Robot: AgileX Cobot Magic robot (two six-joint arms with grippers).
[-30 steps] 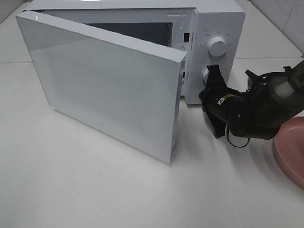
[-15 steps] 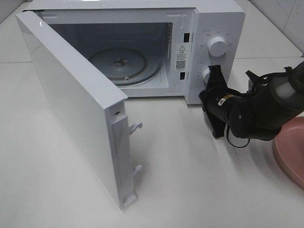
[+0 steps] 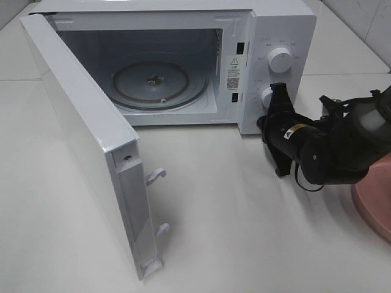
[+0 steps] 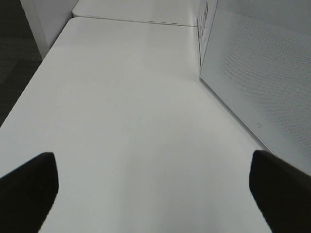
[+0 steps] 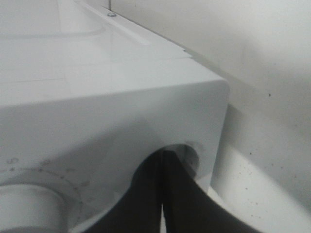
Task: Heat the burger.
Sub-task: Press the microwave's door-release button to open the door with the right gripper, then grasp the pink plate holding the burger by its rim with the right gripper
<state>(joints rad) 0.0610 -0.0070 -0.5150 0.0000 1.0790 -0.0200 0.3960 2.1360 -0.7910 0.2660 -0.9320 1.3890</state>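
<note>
Exterior high shows the microwave (image 3: 275, 24) door (image 3: 79, 122) wide open and its tray (image 3: 159, 82) bare, my right gripper (image 3: 278, 91) pinched closed by the lower knob (image 3: 267, 96), my left gripper (image 4: 153, 177) spread empty, the burger nowhere in view, so loading and heating remain.

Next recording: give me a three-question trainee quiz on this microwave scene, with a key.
1. True or false: the microwave door is shut.
2. What lies on the turntable? A) a burger B) nothing C) a cup
3. Which arm's gripper is at the control panel?
Key: 1 false, it stands wide open; 2 B; 3 the right gripper, its fingers together beside the lower knob.
</note>
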